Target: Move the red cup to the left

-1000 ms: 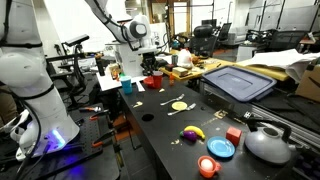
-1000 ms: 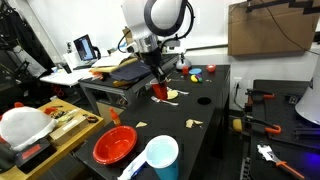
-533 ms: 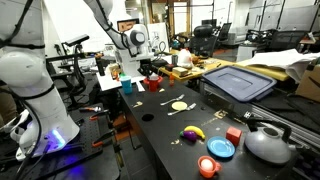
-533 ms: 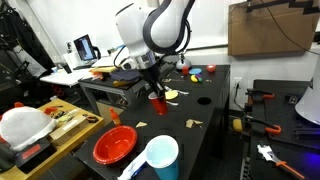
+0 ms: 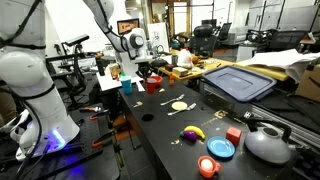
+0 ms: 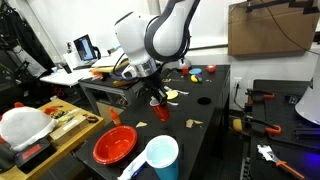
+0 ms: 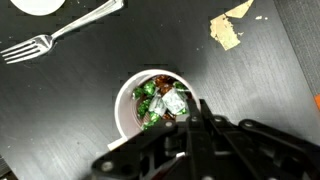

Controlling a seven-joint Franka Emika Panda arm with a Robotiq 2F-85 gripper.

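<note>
Evidently the Robotiq gripper (image 6: 158, 99) is clamped on the small red tapered plastic cup (image 6: 162, 112), about midway between the long edges of the black tabletop (image 6: 205, 112). In the wrist view a dark finger (image 7: 205, 125) crosses the cup's whitish rim.

Down in the wrist view, the gripper (image 7: 198, 128) is a dark blur across the bottom of the frame. It hides the lower right rim of the red cup (image 7: 138, 100), whose green and white bits (image 7: 160, 100) are too unclear to name. A white round thing (image 7: 40, 5) is cut by the top edge at upper left, an orange sliver (image 7: 317, 100) by the right edge, and in an exterior view the blue cup (image 6: 160, 160) runs off the bottom edge.
</note>
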